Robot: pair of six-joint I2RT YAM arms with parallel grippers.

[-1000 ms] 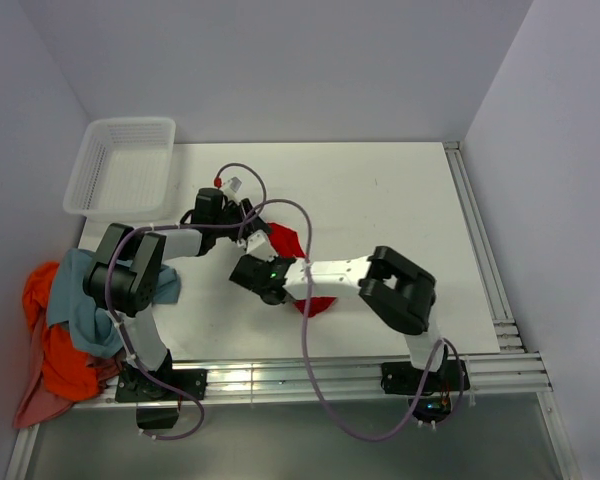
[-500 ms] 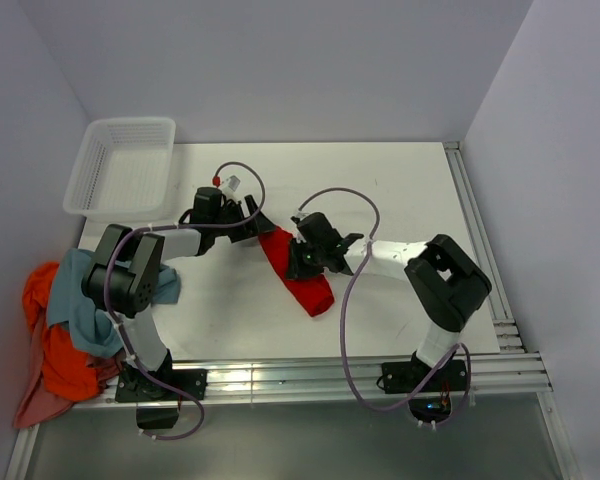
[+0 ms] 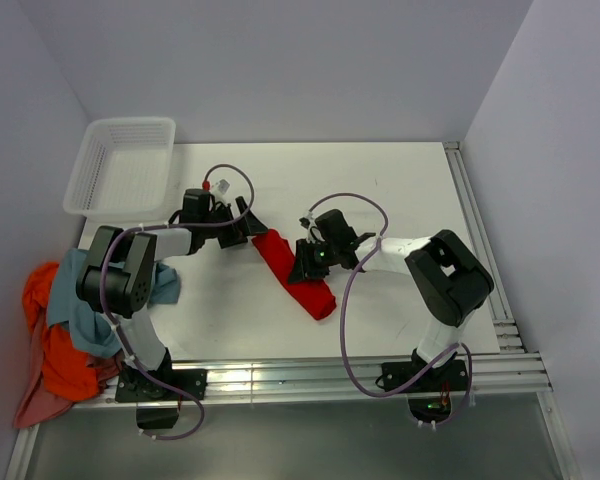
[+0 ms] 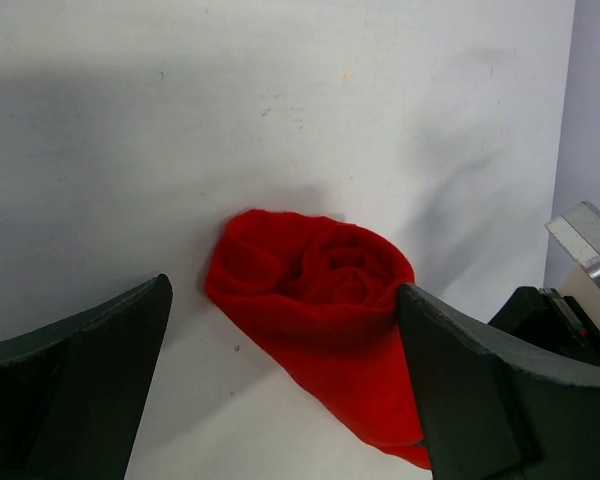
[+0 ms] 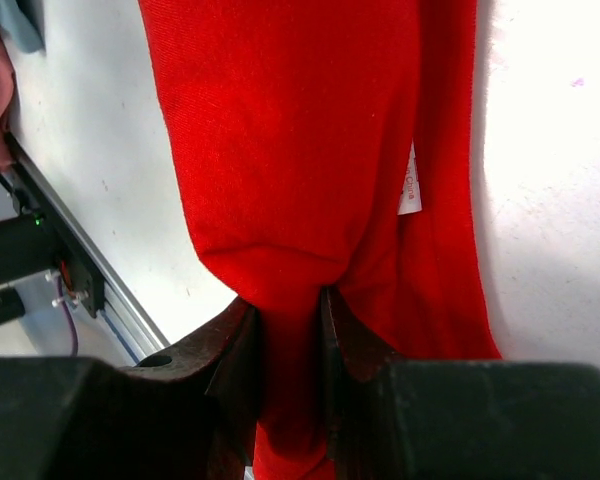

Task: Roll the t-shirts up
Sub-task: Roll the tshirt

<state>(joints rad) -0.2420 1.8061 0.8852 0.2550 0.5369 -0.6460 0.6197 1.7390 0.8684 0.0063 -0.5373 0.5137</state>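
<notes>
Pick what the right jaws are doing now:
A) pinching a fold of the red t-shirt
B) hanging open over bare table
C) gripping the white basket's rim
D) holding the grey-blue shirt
A: the right wrist view shows a fold of the red t-shirt squeezed between the right jaws, with the shirt's white label just beside the pinch.

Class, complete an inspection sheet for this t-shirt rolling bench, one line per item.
Surface: white table, a few small specks.
Job's things: red t-shirt rolled, lying diagonally mid-table; t-shirt pile (grey-blue, orange, pink) at the left edge.
Clutter: white perforated basket, far left corner.
Grippers: left gripper open, facing the roll's end; right gripper shut on the red t-shirt.
Cables: purple cables loop from both arms.
Surroundings: plain walls; metal rails.
</notes>
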